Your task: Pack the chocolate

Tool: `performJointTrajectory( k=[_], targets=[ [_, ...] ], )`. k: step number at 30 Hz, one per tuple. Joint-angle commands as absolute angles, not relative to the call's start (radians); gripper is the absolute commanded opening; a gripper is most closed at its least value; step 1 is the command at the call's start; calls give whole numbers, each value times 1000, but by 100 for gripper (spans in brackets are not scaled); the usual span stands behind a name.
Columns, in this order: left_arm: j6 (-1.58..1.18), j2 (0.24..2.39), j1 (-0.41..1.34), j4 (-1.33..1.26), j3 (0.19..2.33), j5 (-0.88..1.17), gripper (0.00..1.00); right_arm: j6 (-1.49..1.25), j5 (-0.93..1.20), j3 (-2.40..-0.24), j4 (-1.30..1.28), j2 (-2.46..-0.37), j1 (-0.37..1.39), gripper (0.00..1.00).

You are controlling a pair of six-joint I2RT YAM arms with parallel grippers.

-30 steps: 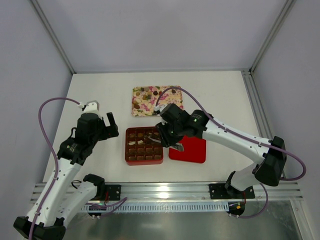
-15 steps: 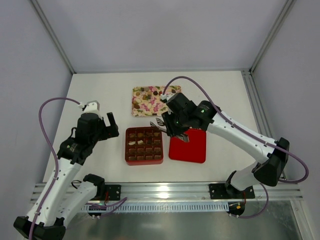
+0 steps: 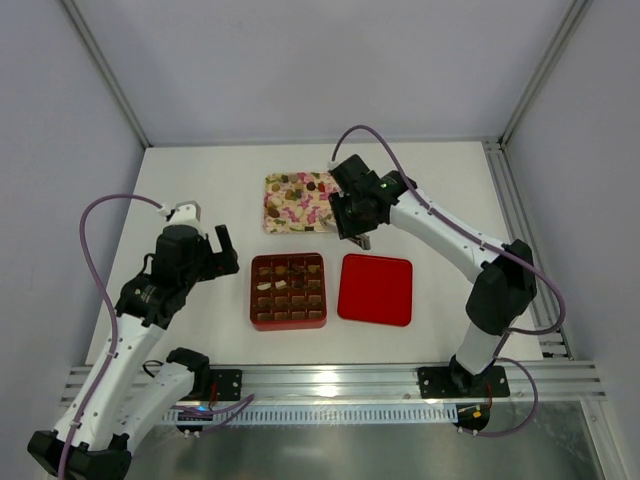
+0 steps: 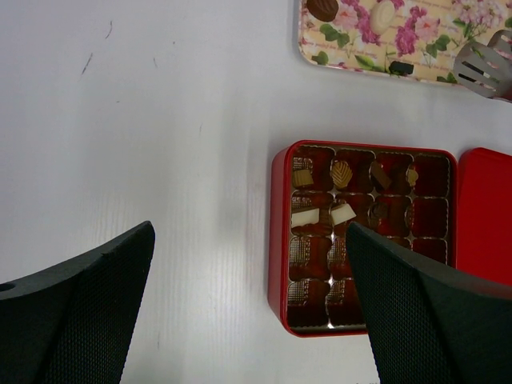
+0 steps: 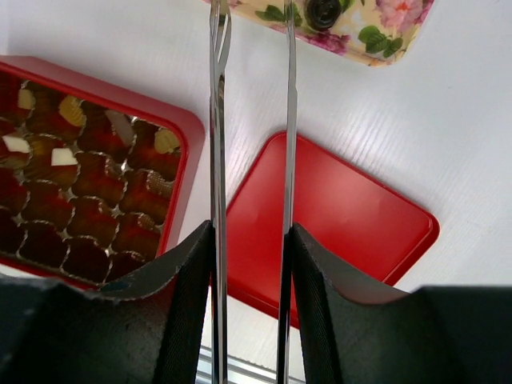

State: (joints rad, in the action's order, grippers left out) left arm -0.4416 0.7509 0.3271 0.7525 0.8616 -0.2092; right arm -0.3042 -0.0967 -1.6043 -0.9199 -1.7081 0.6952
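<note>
Several chocolates (image 4: 342, 173) sit in the upper cells of the red box (image 3: 289, 291); tan and white pieces also show in the right wrist view (image 5: 62, 156). More chocolates (image 4: 324, 8) lie on the floral tray (image 3: 300, 201). My right gripper (image 3: 350, 215) is shut on metal tongs (image 5: 216, 120), held over the tray's right end. The tongs are slightly open and nothing shows between them. The tongs' slotted head shows in the left wrist view (image 4: 484, 68). My left gripper (image 4: 250, 240) is open and empty, above the table left of the box.
The red lid (image 3: 376, 289) lies flat just right of the box. A dark chocolate (image 5: 324, 10) lies at the tray's near edge. White walls and metal posts enclose the table; a rail runs along the near edge.
My right arm has carried the tongs from above the box's upper right cells back to the tray's right end. The left arm has not moved.
</note>
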Motion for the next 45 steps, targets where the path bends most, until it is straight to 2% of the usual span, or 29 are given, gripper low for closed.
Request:
performJointTrajectory(
  k=[1,11,15,25,33,45],
  targets=[
    [-446,750,325,726,867,-204,100,-278,-163,-1664,-899,-1723,667,45],
    [-443,750,325,724,867,-193,100,-278,-189,-1672,-896,-1770,638,45],
    [-443,753,324,724,867,-192,100,-278,-120,-1695,-874,-1787,638,45],
    [-443,753,325,726,865,-192,100,-281,-45,-1934,-926,-1948,643,45],
    [-442,758,325,726,865,-195,100,-270,-186,-2179,-985,-2127,623,45],
    [-445,765,325,727,865,-199,100,-282,-124,-2214,-940,-2214,558,44]
  ],
)
